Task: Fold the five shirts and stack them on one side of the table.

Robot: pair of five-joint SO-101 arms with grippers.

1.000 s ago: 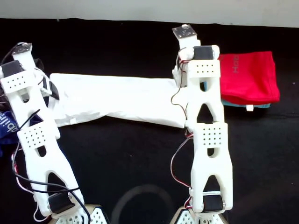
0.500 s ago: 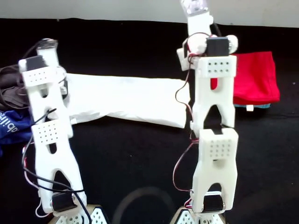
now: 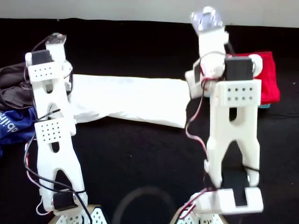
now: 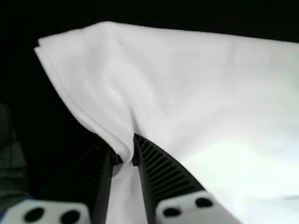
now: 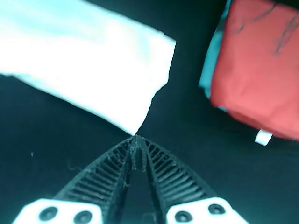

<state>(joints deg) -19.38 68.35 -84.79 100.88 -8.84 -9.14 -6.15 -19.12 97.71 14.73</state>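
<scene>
A long folded white shirt (image 3: 131, 98) lies across the middle of the black table (image 3: 140, 163). My left gripper (image 4: 124, 150) is at its left end, shut on a pinched fold of the white shirt (image 4: 187, 93). My right gripper (image 5: 136, 142) is shut with nothing in it, raised over bare table just off the right-hand corner of the white shirt (image 5: 84, 60). A folded red shirt (image 3: 270, 77) rests on a teal shirt (image 5: 211, 60) at the right side of the table. The right arm covers part of that stack in the high view.
A crumpled dark shirt (image 3: 11, 86) and a blue shirt (image 3: 10, 127) lie at the table's left edge, beside the left arm. Bare black table stretches in front of the white shirt, between the two arm bases.
The right arm has risen and swung right, away from the white shirt's right edge. The left arm has shifted right, onto the shirt's left end.
</scene>
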